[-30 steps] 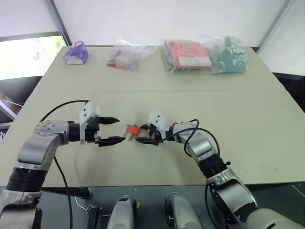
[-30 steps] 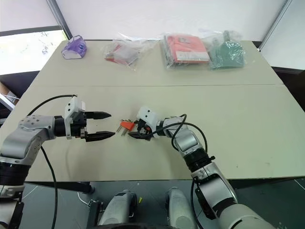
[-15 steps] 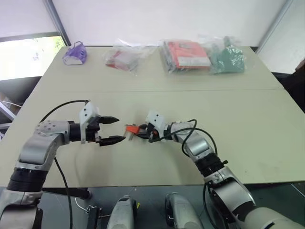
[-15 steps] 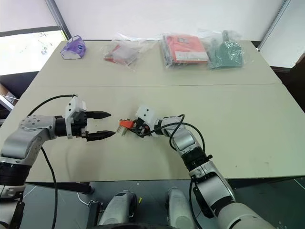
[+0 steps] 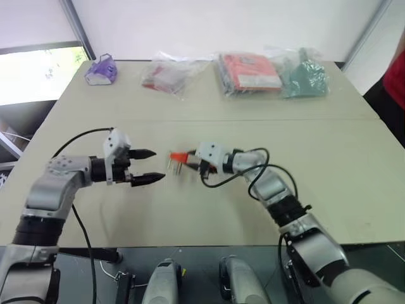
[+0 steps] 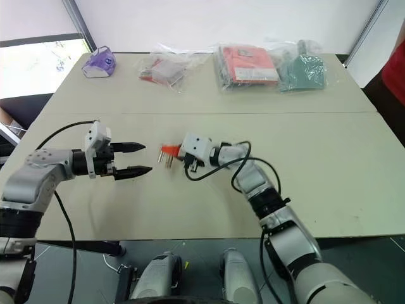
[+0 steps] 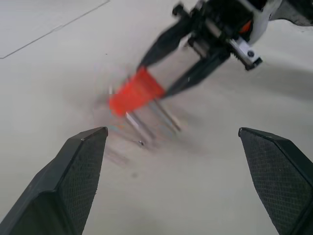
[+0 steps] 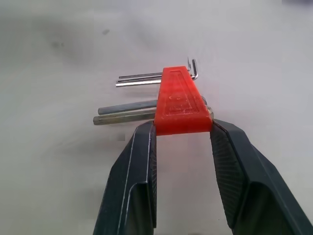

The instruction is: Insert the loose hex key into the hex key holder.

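Note:
The hex key holder (image 5: 178, 156) is a small orange-red block with thin metal keys (image 7: 164, 113) sticking out of it. It hangs a little above the table near the middle. My right gripper (image 5: 186, 158) is shut on it, one black finger (image 8: 141, 166) on each side of its wide end. My left gripper (image 5: 158, 165) stands open just to the left, its tips pointing at the holder, with nothing between them. The loose hex key is out of view.
Along the table's far edge (image 5: 190, 60) lie a purple object (image 5: 101, 71), a clear bag with red contents (image 5: 163, 77), a big red packet (image 5: 250, 71) and a green packet (image 5: 304, 76). A person's red sleeve (image 5: 397, 69) shows at the right edge.
My right gripper closed on the holder, rolled, and lifted it off the table. The left gripper crept slightly forward. A red sleeve appeared at the right edge.

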Robot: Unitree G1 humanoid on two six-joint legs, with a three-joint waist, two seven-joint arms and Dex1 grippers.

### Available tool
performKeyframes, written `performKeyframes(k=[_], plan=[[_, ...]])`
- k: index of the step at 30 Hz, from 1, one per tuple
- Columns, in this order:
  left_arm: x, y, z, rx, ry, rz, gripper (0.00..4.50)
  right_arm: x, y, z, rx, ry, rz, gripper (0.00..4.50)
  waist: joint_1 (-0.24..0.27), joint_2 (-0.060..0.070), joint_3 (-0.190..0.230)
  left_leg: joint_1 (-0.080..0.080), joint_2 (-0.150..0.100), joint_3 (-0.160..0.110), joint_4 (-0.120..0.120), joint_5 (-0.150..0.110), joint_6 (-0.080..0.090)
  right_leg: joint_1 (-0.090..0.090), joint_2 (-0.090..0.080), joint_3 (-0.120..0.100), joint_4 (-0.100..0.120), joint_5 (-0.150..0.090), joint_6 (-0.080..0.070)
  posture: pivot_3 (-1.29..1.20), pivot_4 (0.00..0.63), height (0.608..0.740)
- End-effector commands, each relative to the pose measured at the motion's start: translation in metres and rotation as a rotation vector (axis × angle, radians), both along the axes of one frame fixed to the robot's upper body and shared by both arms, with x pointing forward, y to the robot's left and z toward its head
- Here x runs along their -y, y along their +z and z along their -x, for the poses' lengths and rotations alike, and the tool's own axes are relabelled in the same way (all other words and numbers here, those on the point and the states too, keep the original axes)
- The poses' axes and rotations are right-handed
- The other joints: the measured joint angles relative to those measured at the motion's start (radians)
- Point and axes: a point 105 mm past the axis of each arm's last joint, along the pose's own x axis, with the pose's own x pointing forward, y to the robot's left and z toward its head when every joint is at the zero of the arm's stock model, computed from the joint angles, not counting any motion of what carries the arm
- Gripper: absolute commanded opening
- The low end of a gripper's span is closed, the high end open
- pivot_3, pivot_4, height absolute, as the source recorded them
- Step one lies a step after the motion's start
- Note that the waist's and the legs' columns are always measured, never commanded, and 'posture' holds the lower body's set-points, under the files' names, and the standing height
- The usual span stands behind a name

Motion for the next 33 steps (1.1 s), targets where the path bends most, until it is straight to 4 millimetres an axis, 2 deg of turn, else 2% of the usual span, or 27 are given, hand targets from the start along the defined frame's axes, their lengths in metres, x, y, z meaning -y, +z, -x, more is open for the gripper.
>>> performKeyframes(k=[1,5,8,13,16,24,33], plan=[[-0.008,0.036,-0.01,0.025,0.017,0.119,4.5,0.002,0.037,0.013,0.272,0.123,0.081,1.0,0.002,-0.001,0.0,0.0,0.0,0.0,0.0,0.0,0.0,-0.001,0.0,0.0,0.0,0.0,0.0,0.0,0.15,0.74],[-0.004,0.053,-0.019,0.027,-0.025,0.163,4.5,0.02,0.062,0.007,0.527,0.118,0.182,1.0,-0.003,0.0,0.0,0.0,0.0,0.0,-0.001,0.0,0.0,0.0,0.0,0.0,-0.001,0.0,0.001,0.0,0.15,0.74],[0.006,0.064,-0.022,0.023,-0.078,0.208,4.5,0.026,0.083,0.003,0.66,0.103,0.191,1.0,-0.006,0.0,0.0,-0.001,0.0,0.001,-0.001,0.0,0.0,-0.001,0.0,0.001,-0.001,0.0,0.001,0.0,0.15,0.74],[0.022,0.073,-0.021,-0.02,-0.172,0.268,4.5,0.03,0.1,-0.002,0.754,0.082,0.188,1.0,-0.004,-0.001,0.0,-0.001,0.0,0.001,-0.001,0.0,0.0,-0.001,0.001,0.001,0.0,0.0,0.0,0.0,0.15,0.74],[0.028,0.067,-0.031,-0.029,-0.167,0.283,4.5,0.028,0.109,0.001,0.789,0.082,0.158,1.0,-0.003,-0.001,0.0,-0.001,0.0,0.002,-0.001,0.0,0.0,-0.001,0.0,0.002,0.0,0.0,0.0,0.0,0.15,0.74],[0.05,0.069,-0.046,0.004,-0.195,0.305,4.5,0.019,0.105,0.011,0.796,0.114,0.124,1.0,-0.001,-0.001,0.001,-0.001,0.0,0.002,0.0,0.0,0.0,-0.001,0.0,0.002,0.0,0.0,0.001,0.0,0.15,0.74],[0.057,0.074,-0.054,0.026,-0.218,0.308,4.5,0.016,0.1,0.016,0.776,0.127,0.122,1.0,-0.003,-0.001,0.001,0.0,0.0,0.002,0.0,0.0,0.0,-0.002,0.001,0.003,0.0,0.0,0.001,0.0,0.15,0.74]])
